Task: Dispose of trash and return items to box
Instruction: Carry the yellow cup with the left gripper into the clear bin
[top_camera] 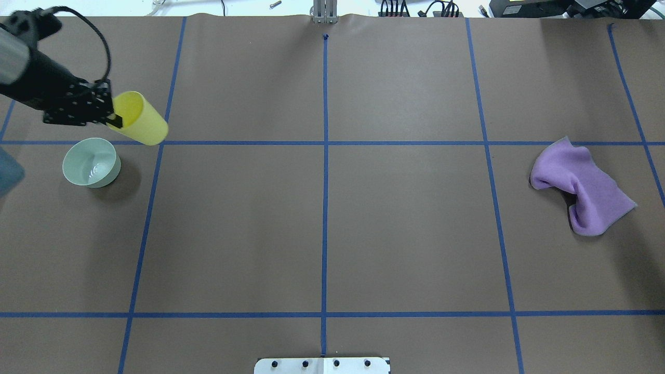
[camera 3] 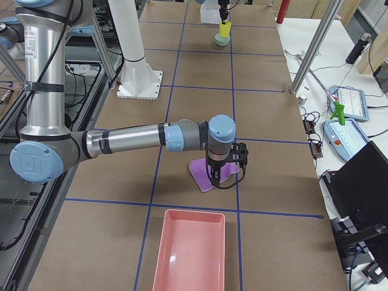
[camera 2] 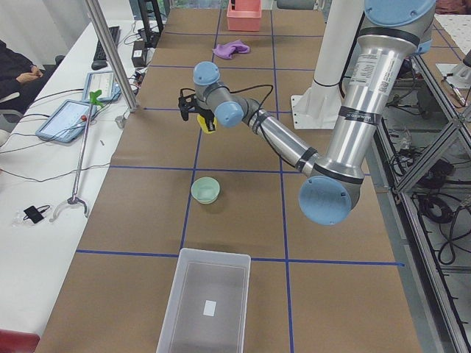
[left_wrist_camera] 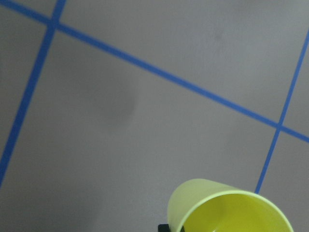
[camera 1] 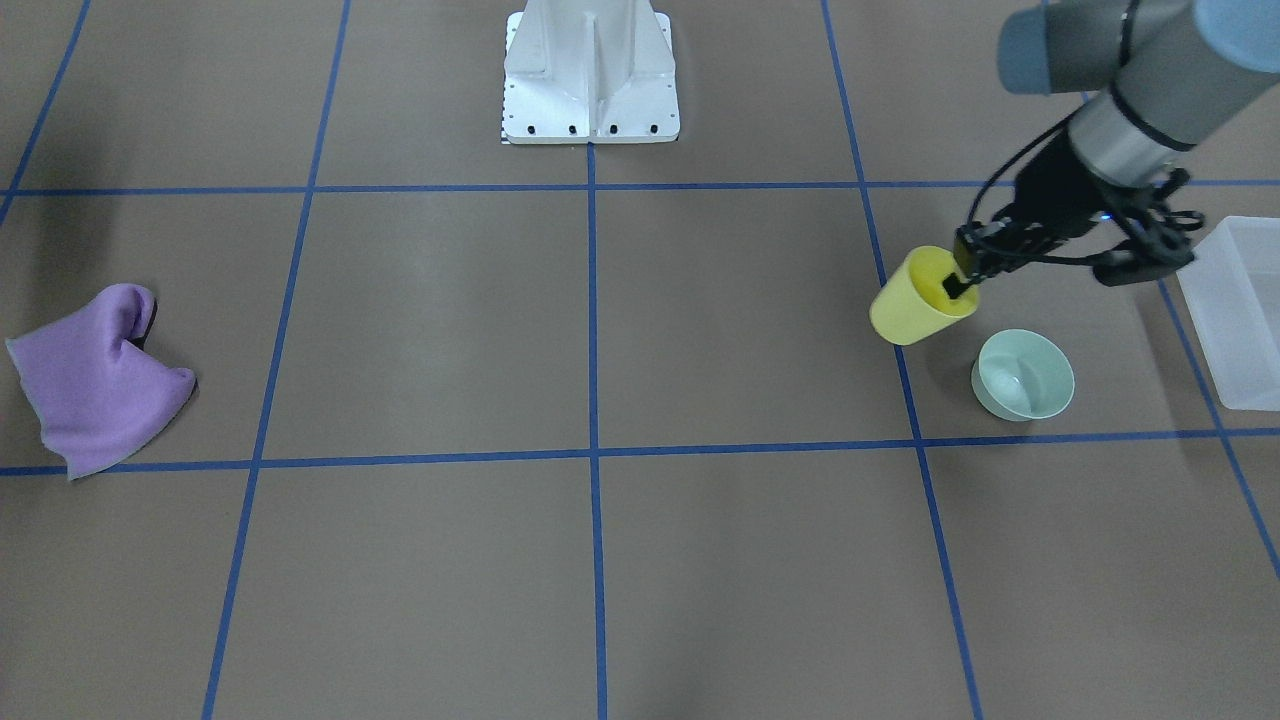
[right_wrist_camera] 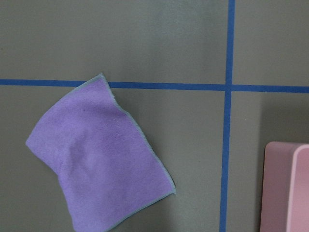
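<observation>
My left gripper (camera 1: pixel 958 283) is shut on the rim of the yellow cup (camera 1: pixel 918 298), one finger inside it. It holds the cup tilted above the table, as the overhead view (top_camera: pixel 139 124) and the left wrist view (left_wrist_camera: pixel 227 208) also show. The mint-green bowl (camera 1: pixel 1022 376) stands upright on the table just beside the cup, and also shows overhead (top_camera: pixel 91 162). The translucent box (camera 1: pixel 1238 312) sits empty at the table's left end (camera 2: pixel 206 301). My right gripper (camera 3: pixel 222 174) hangs over a purple cloth (camera 3: pixel 205 177); it is open.
The purple cloth (top_camera: pixel 582 187) lies crumpled at the robot's right, also in the right wrist view (right_wrist_camera: pixel 96 154). A pink bin (camera 3: pixel 191 251) sits beyond it at the table's right end. The robot's base plate (camera 1: pixel 590 100) is at the middle edge.
</observation>
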{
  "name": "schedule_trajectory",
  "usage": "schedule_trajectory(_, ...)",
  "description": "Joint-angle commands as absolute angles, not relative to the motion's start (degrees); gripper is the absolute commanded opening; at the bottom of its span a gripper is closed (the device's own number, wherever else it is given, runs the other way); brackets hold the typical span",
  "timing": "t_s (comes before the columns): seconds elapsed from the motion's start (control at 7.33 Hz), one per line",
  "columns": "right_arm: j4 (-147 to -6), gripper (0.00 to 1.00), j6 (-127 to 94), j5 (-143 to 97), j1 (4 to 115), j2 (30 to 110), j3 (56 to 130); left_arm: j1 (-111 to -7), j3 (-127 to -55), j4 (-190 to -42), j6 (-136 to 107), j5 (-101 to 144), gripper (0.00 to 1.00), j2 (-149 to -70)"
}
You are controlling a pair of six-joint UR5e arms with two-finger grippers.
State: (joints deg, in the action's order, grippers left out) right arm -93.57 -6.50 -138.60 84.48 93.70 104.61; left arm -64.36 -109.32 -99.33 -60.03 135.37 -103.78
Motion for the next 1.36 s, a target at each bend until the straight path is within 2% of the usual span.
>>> schedule_trajectory(0.0, -93.52, 1.0, -6.5, -138.52, 83.24, 93.69, 106.69, -79.03, -106.54, -87.41, -32.46, 136.23, 0.0, -98.81)
schedule_trajectory(0.27, -93.17, 1.0, -6.42, -138.51, 82.97, 93.69, 107.05, -90.75, -97.17, -84.47, -13.71, 140.95, 0.0, -97.21)
schedule_trajectory(0.68, -92.72, 1.0, -6.59, -138.52, 81.66, 93.69, 107.75, -94.04, -80.65, -88.75, -3.88, 140.63, 0.0, -97.56)
schedule_trajectory(1.23, -92.55, 1.0, -18.36, -137.81, 74.02, 92.9, 110.39, -95.01, -78.84, -92.99, -1.15, 139.66, 0.0, -93.0)
